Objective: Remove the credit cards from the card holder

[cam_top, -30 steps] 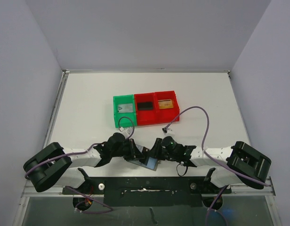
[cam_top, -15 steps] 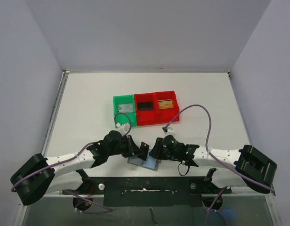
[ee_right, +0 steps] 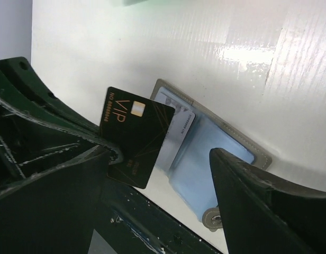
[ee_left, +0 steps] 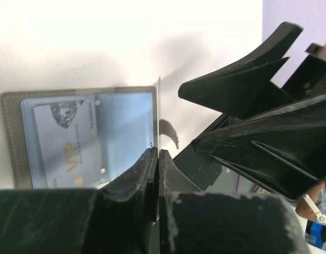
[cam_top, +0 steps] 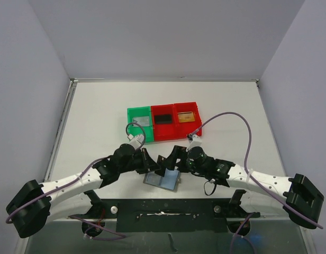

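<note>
Removal step: black card [ee_right: 134, 135] pinched in left tool [ee_left: 156, 159], held clear of card holder [ee_right: 226, 140]; right tool [cam_top: 175, 156] spread. Next, presumably: deposit, then withdraw silvery card [ee_left: 68, 140].

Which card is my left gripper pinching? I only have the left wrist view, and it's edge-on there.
Observer: The black card; the right wrist view shows its face, with gold VIP lettering, in the left gripper.
Operator: Is it out of the card holder?
Observer: Yes. There all its free corners show in front of the card holder, none tucked in a pocket.
Operator: Where are the bins?
Observer: The top view shows a green bin and two red bins in a row beyond the card holder, each with something inside.
</note>
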Robot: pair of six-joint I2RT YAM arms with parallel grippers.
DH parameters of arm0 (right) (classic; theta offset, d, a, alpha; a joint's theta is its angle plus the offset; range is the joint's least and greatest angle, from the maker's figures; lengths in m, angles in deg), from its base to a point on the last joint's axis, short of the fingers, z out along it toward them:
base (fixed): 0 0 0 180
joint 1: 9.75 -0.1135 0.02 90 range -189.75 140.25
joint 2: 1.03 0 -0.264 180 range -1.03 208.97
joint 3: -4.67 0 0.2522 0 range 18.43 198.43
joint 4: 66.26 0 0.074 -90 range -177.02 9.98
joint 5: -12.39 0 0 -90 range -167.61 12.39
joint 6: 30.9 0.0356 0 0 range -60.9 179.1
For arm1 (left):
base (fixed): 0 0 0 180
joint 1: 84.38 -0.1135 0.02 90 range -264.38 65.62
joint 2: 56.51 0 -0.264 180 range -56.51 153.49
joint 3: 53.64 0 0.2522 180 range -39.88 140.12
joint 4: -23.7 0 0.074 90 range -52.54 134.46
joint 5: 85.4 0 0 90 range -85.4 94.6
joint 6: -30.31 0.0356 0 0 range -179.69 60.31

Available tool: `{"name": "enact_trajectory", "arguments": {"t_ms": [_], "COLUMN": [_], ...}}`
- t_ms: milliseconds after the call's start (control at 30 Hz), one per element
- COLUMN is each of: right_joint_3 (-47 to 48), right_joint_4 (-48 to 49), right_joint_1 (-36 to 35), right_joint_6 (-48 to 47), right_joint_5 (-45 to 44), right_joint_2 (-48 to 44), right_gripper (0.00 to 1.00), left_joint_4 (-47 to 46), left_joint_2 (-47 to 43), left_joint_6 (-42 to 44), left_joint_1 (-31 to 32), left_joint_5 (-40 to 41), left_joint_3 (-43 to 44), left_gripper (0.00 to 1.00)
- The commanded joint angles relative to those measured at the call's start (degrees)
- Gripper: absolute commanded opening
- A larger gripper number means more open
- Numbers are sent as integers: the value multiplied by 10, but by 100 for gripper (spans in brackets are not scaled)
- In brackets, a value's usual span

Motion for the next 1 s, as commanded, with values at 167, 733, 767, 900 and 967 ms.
{"name": "enact_trajectory", "arguments": {"t_ms": [167,733,767,900,967], "right_joint_3": [35,3,7,21,23], "right_joint_4": [2,22,23,27,28], "right_joint_1": [8,43,53,86,103], "right_joint_6": [-25,-14,-12,-22,-24], "right_joint_5": [-48,38,56,115,138], "right_joint_2": [-61,-196,-189,-165,-166], "right_gripper": [88,99,99,99,99], "left_joint_4": [-99,-171,-172,-166,-170], "left_joint_2": [-31,-65,-63,-68,-69], "left_joint_6": [-93,-152,-152,-153,-156], "left_joint_1": [-13,-9,-9,-9,-10], "left_joint_5": [34,23,24,26,28], "left_joint_3": [9,-37,-34,-28,-32], "left_gripper": [0,0,0,0,0]}}
